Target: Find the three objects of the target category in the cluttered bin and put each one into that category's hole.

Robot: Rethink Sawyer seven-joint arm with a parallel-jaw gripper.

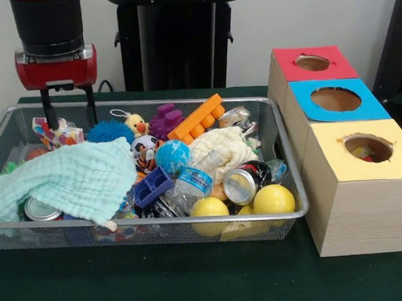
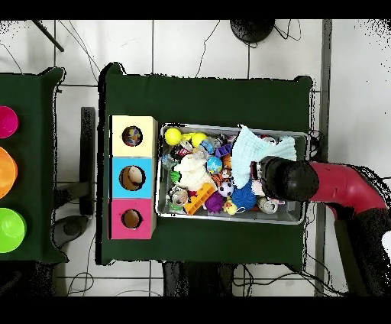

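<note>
The wire-mesh basket is full of mixed items. One polka-dot item lies at its far left corner in the front view. My gripper hangs just above that corner, open, with the fingers wide apart. The left finger comes down beside the item, and whether it touches the item I cannot tell. The yellow-topped box stands nearest at the right, and something multicoloured shows inside its hole. In the overhead view the arm covers the gripper above the basket's right end; the yellow box's hole is at the left.
A mint-green waffle cloth covers the basket's left front. A cream cloth, an orange brick, a blue spiky ball, a can and two yellow balls lie around it. The blue-topped box and the red-topped box stand behind the yellow one.
</note>
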